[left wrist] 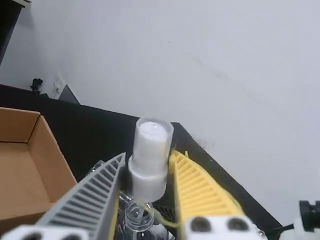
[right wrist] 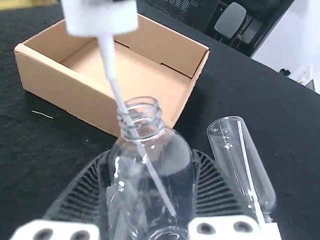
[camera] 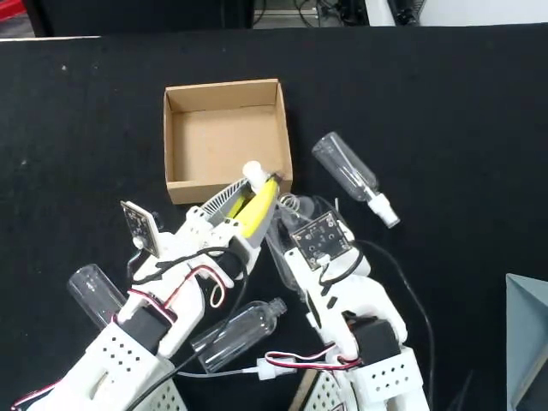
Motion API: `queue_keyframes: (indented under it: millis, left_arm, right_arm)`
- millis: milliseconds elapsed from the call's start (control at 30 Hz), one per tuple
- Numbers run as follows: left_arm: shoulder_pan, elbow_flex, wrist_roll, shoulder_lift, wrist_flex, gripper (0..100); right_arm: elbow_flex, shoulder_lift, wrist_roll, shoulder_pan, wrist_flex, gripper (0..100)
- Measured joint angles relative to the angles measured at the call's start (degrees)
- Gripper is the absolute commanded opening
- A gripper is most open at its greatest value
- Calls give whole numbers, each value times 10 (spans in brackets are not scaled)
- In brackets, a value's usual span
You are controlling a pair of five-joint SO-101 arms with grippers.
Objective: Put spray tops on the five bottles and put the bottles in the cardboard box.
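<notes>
The left fingers (left wrist: 200, 190) squeeze a white spray top (left wrist: 150, 150) and hold it right over the open neck of a clear bottle (right wrist: 147, 172). Its thin tube goes down into the bottle. The right fingers (right wrist: 215, 192) hug that bottle on both sides. The bottle is just beside a corner of the cardboard box (camera: 224, 96) on the black worktop (camera: 445, 103).

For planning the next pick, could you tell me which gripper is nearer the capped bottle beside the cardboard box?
Right. The right gripper, holding an open bottle, sits beside the capped bottle; the left gripper, holding a spray top, is farther, at the box corner.
</notes>
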Motion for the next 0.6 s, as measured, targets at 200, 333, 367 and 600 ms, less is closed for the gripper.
queue_keyframes:
  millis: [200,333,367,600]
  left_arm:
    - [1,0,-1,0,0,185]
    - [1,0,-2,0,0,181]
    - [1,0,-2,0,0,180]
    - [1,0,-2,0,0,180]
  right_arm:
    - [0,0,-1,2,0,68]
    - [0,0,-1,2,0,68]
    - [0,0,-1,2,0,68]
    - [0,0,-1,2,0,68]
